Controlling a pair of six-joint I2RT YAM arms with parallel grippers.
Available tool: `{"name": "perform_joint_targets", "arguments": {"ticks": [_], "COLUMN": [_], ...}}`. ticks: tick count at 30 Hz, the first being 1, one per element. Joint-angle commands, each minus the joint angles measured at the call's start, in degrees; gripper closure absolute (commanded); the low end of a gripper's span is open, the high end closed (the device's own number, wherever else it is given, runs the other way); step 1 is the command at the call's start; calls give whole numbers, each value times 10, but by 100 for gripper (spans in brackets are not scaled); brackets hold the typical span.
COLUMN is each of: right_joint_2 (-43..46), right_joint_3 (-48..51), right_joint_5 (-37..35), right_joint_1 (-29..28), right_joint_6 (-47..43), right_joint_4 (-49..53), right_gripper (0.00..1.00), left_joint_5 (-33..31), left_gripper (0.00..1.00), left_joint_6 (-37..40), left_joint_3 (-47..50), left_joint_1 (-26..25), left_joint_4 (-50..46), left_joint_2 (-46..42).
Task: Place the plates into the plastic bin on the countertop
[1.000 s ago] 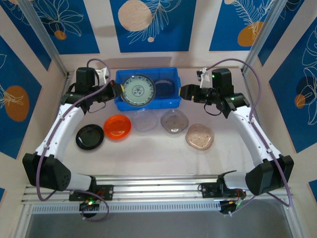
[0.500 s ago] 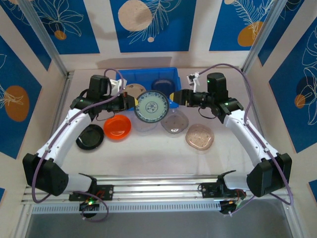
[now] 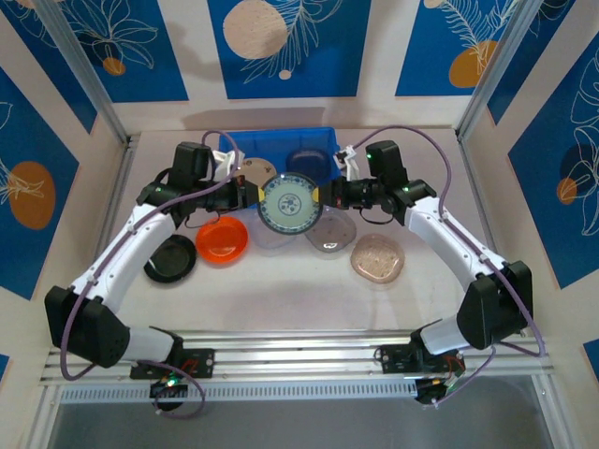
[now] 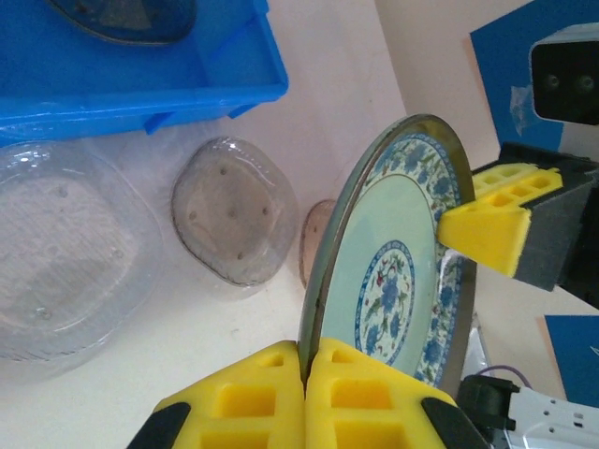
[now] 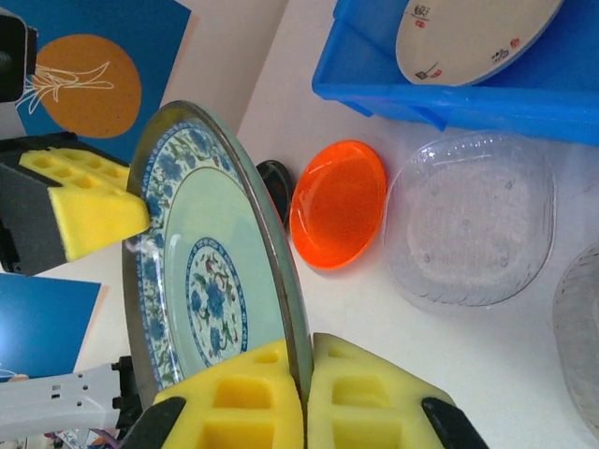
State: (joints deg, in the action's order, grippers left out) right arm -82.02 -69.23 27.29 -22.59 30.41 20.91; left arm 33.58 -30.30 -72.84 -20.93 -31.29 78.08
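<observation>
Left gripper [image 3: 251, 195] is clamping the left rim of the patterned plate [image 3: 287, 203], yellow pads closed tight on the edge. Right gripper [image 3: 321, 195] is pinching the opposite, right rim of the same plate, pads also closed on it. Both arms are holding the plate between them, raised off the countertop [image 3: 281, 299], patterned face turned up toward the top camera. In the top view it is overlapping the near wall of the blue bin [image 3: 271, 142], so it is hanging at the bin's near edge, not inside it.

A cream floral plate [image 3: 253, 170] is lying in the left half of the bin and a dark translucent plate [image 3: 306, 161] in the right half.

Five plates are sitting on the countertop near of the bin. From left: black plate [image 3: 169, 259], orange plate [image 3: 222, 238] just beside it, clear plate [image 5: 468, 229] partly under the held plate in the top view, smoky grey plate [image 3: 329, 232], and pinkish translucent plate [image 3: 377, 257] farthest right and slightly nearer. Neither gripper is touching any of these.
</observation>
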Motion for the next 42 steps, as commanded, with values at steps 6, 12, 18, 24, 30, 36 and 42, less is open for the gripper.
{"name": "perform_joint_targets", "arguments": {"ticks": [6,12,18,24,30,36,42], "right_joint_2": [-65,-193,-338,-477,-598,-673,-687], "right_joint_3": [-113,-268,-423,-578,-717,-781,-755], "right_joint_5": [-46,-87,-104,-126,-150,-165,-168], "right_joint_1": [12,11,1,-27,-45,-49,-49], "right_joint_6": [35,51,54,45,73,92,108], "right_joint_4": [45,92,107,122,132,142,113], "right_gripper": [100,100,100,100,100,100,100], "left_joint_5": [-157,-190,-192,-202,-191,-205,-199], "left_gripper": [0,0,0,0,0,0,0], "left_joint_6": [13,-1,-66,-77,-91,-68,-72], "left_joint_3": [10,71,169,205,221,208,214], "left_joint_1": [2,5,4,4,4,5,4], "left_joint_4": [-27,33,145,154,179,160,169], "left_joint_2": [-23,-69,-120,-139,-129,-124,-113]}}
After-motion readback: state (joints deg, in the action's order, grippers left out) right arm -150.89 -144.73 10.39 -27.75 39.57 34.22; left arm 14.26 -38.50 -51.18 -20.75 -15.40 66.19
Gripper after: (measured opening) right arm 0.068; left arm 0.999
